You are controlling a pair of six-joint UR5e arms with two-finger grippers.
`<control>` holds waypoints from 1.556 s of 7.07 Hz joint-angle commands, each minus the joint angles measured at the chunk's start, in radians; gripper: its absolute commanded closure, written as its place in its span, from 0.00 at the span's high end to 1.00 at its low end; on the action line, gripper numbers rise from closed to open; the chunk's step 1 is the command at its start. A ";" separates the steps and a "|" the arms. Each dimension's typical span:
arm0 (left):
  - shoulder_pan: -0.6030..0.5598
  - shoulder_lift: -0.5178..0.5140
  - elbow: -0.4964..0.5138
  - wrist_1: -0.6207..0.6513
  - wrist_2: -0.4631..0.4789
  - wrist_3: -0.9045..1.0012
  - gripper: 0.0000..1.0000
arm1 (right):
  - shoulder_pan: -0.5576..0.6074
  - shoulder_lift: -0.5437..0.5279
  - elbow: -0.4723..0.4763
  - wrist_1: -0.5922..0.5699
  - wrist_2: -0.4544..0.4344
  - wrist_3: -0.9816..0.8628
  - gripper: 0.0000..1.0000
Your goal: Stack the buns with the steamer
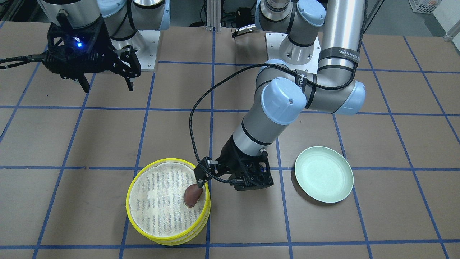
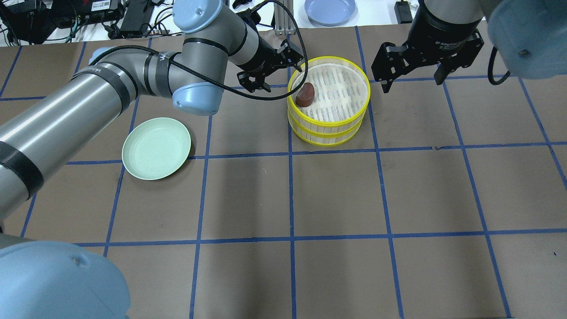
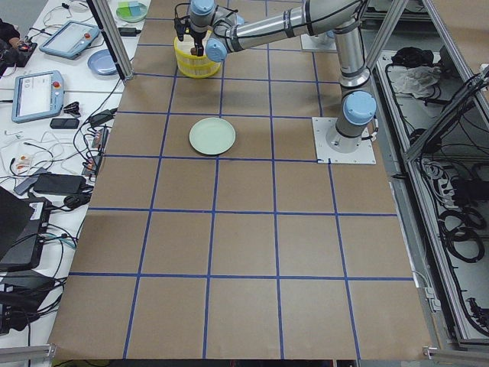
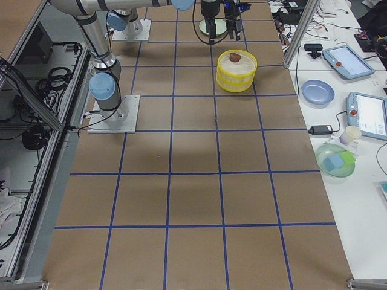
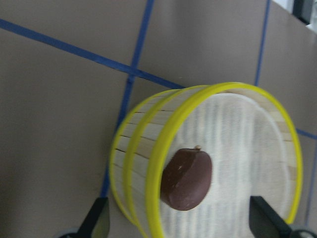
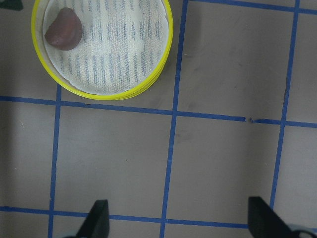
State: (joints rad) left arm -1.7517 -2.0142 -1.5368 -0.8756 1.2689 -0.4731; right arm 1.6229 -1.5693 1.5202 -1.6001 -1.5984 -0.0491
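In the overhead view the steamer (image 2: 328, 127) stands at upper centre of the table (image 2: 336, 195). Its 2 yellow-rimmed trays are stacked one on the other, close to the far edge at the top of the frame. The dark reddish-brown bun (image 2: 305, 94) lies on the white liner of the upper tray, hard against the rim on the frame's left side.

The left gripper (image 2: 285, 76) hangs at that same left rim, jaws spread wide and holding nothing. Its wrist view shows 1 finger at each bottom corner of the frame, with the bun and the yellow rim between them. In the front-facing view a black cable (image 1: 191, 120) loops out from the left arm and down to the gripper, curving in the air above the steamer in the frame.

The right gripper (image 2: 412, 84) hovers just right of the steamer, apart from it, its jaws also wide and bare. Its wrist view looks down on brown paper and blue tape lines, with the steamer at upper left.

The pale green plate (image 2: 156, 148) lies left of centre in the overhead view, well apart from the steamer and near the left arm's elbow joint. A blue plate (image 2: 330, 9) sits on the white bench beyond the far edge, at top centre
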 commanded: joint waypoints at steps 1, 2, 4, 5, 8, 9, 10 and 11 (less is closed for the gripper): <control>0.119 0.066 0.000 -0.211 0.102 0.131 1.00 | 0.000 0.000 0.000 0.000 0.000 0.000 1.00; 0.198 0.090 -0.018 -0.323 0.107 0.137 1.00 | 0.000 0.000 0.000 -0.001 0.000 0.000 1.00; 0.303 0.147 -0.019 -0.423 0.151 0.351 1.00 | 0.000 0.000 0.000 -0.001 0.000 0.002 1.00; 0.319 0.172 -0.019 -0.450 0.272 0.422 1.00 | 0.000 0.000 0.000 -0.001 0.000 0.000 1.00; 0.304 0.209 -0.019 -0.460 0.300 0.442 1.00 | 0.000 0.000 0.000 -0.001 0.000 0.002 1.00; 0.302 0.224 -0.019 -0.462 0.297 0.442 1.00 | 0.000 -0.002 0.000 -0.001 0.000 0.002 1.00; 0.302 0.233 -0.019 -0.462 0.297 0.432 1.00 | 0.000 -0.002 0.000 -0.001 0.000 0.002 1.00; 0.301 0.255 -0.020 -0.483 0.296 0.432 1.00 | 0.000 -0.002 0.000 -0.001 0.000 0.002 1.00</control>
State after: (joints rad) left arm -1.4498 -1.7809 -1.5559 -1.3427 1.5658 -0.0381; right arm 1.6229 -1.5706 1.5202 -1.6015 -1.5984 -0.0476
